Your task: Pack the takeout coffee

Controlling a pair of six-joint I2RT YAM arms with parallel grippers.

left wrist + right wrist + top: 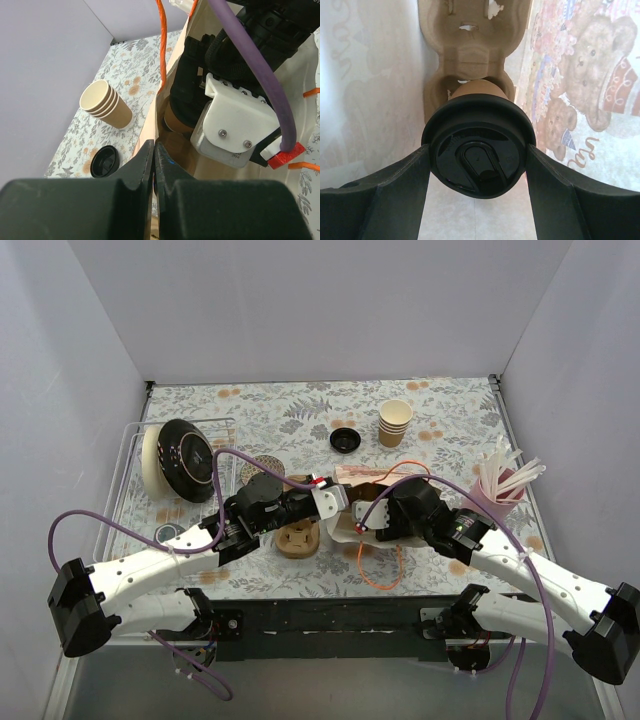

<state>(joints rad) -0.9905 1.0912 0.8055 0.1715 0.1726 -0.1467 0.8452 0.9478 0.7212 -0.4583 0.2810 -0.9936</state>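
Observation:
The takeout coffee (479,152), a tan paper cup under a round black lid, stands in a pocket of a brown pulp carrier (470,45) inside a paper bag (370,75). My right gripper (477,156) reaches into the bag, and both fingers press the sides of the lid. In the top view the right gripper (368,523) disappears into the bag's mouth, so the cup is hidden there. My left gripper (154,150) is shut on the bag's rim (150,125) and holds the bag open beside the right wrist (235,125). From above, the left gripper (335,498) sits at the bag's left edge.
A stack of lidless paper cups (394,423) and a loose black lid (346,439) sit behind the bag. A pink holder of straws (505,485) stands at the right. A wire rack with plates (180,460) is at the left. The bag's orange handle (380,575) lies toward the near edge.

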